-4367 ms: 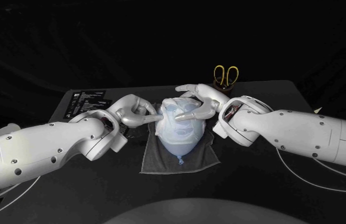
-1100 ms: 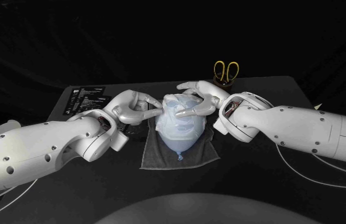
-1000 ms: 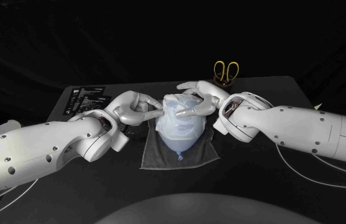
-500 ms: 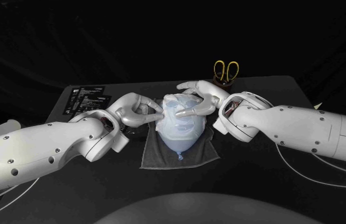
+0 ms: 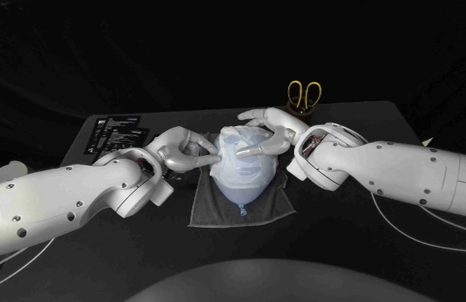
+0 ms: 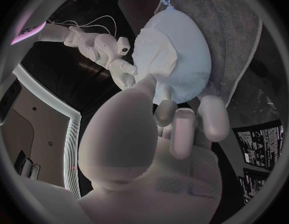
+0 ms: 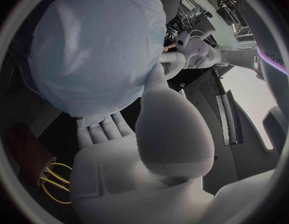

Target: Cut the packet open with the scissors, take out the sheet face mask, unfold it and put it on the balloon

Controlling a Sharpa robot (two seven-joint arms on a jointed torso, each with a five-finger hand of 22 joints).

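Nearly done: balloon (image 5: 238, 183) lies on the towel (image 5: 209, 211), sheet face mask (image 5: 243, 155) draped over it. Left hand (image 5: 182, 152) presses the mask's edge, pinch unclear; right hand (image 5: 270, 132) spread, cupping the far end. Risk: an uneven push rolls the balloon, mask slides or wrinkles.

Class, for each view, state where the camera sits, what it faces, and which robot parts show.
Head view: on the head, looking down at the table; both arms, left hand and right hand at the balloon.
Left wrist view: behind the left hand, facing balloon and right hand.
Right wrist view: behind the right hand, facing balloon, left hand, scissors.
Shared: balloon, both hands.
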